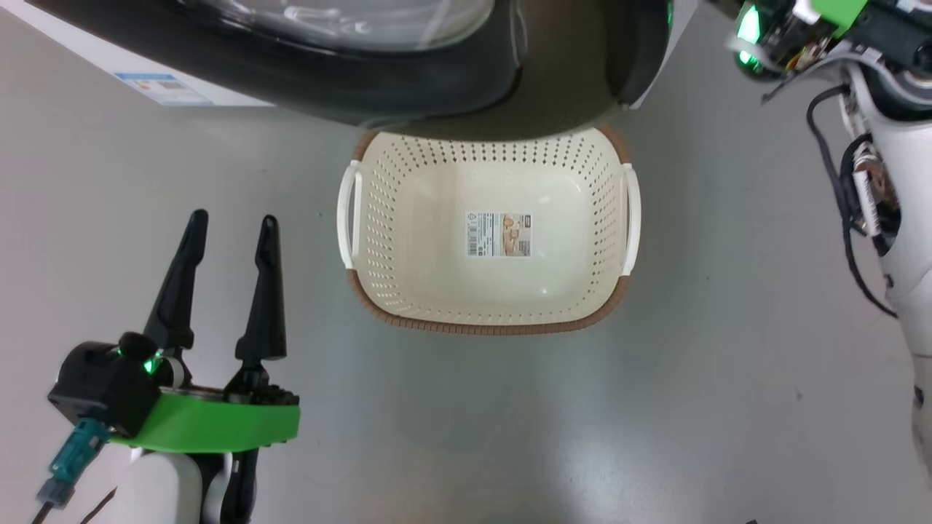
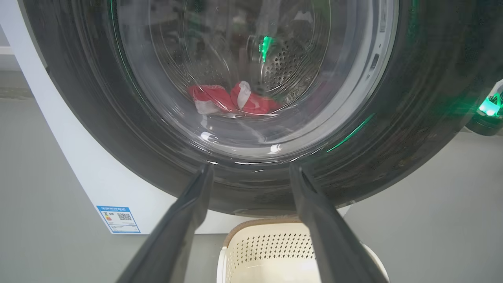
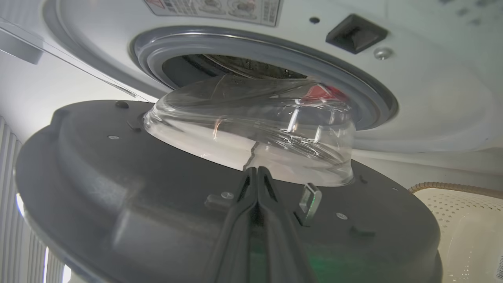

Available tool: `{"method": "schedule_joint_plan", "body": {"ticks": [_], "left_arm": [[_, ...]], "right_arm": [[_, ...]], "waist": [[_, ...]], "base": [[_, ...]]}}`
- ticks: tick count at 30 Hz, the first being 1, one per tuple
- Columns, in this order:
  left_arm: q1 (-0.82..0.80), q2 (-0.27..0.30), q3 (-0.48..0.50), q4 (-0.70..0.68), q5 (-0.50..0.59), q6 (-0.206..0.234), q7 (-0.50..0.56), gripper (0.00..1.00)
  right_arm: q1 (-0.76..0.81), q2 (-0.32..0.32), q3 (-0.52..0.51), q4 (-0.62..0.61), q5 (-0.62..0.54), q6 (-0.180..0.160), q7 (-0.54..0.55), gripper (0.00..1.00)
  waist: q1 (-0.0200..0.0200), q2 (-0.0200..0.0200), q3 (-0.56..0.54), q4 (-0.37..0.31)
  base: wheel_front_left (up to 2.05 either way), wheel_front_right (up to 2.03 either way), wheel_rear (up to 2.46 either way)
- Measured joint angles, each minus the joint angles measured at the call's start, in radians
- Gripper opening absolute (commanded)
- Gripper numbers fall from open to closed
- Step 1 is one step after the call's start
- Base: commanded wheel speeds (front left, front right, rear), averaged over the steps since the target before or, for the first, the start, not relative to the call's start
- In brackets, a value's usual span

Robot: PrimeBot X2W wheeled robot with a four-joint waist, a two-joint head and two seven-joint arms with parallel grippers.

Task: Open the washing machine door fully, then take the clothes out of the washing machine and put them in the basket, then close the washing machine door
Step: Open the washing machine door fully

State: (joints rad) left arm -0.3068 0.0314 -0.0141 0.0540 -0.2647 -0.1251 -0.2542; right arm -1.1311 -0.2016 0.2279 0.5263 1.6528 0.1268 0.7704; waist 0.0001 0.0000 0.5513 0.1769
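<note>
The cream basket (image 1: 480, 326) stands empty on the floor, just under the washing machine door (image 1: 408, 87). My left gripper (image 1: 233, 217) hovers open to the basket's left. In the left wrist view the open left gripper (image 2: 250, 168) faces the door (image 2: 412, 118), and the red clothes (image 2: 251, 104) show through its glass inside the drum. The door (image 3: 118, 177) stands partly open from the washing machine (image 3: 432, 98). My right gripper (image 3: 255, 169) is shut, its tips at the door's inner face beside the glass bowl. A bit of the clothes (image 3: 322, 92) shows through that bowl.
The washing machine's white front (image 2: 102, 181) carries a small blue label (image 2: 118, 219). My right arm (image 1: 895, 182) with its cables runs down the head view's right edge. Grey floor lies around the basket (image 2: 267, 243), which sits under the door's lower edge.
</note>
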Motion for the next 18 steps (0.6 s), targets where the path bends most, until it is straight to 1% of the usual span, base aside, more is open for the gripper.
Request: {"method": "schedule_joint_plan", "body": {"ticks": [12,16,17,18], "left_arm": [[0.034,0.0,0.006,0.014,0.0,0.0,0.0,1.0],[0.036,0.0,0.006,0.014,0.0,0.0,0.0,1.0],[0.036,0.0,0.007,0.014,0.0,0.0,0.0,1.0],[0.036,0.0,0.007,0.014,0.0,0.0,0.0,1.0]], "right_arm": [[0.094,0.034,-0.008,-0.006,0.0,0.0,0.009,0.0],[0.11,0.045,-0.018,-0.006,-0.006,0.0,-0.018,0.0],[0.112,0.046,-0.022,-0.006,-0.026,0.0,-0.038,0.08],[0.114,0.046,-0.028,-0.006,-0.04,0.0,-0.06,0.22]], "waist": [[0.0,0.0,-0.074,-0.004],[0.0,0.0,-0.078,-0.018],[0.0,0.0,-0.077,-0.021],[-0.0001,0.0,-0.076,-0.024]], "base": [[0.0,0.0,0.0],[0.0,0.0,0.0],[0.0,0.0,0.0],[0.0,0.0,0.0]]}}
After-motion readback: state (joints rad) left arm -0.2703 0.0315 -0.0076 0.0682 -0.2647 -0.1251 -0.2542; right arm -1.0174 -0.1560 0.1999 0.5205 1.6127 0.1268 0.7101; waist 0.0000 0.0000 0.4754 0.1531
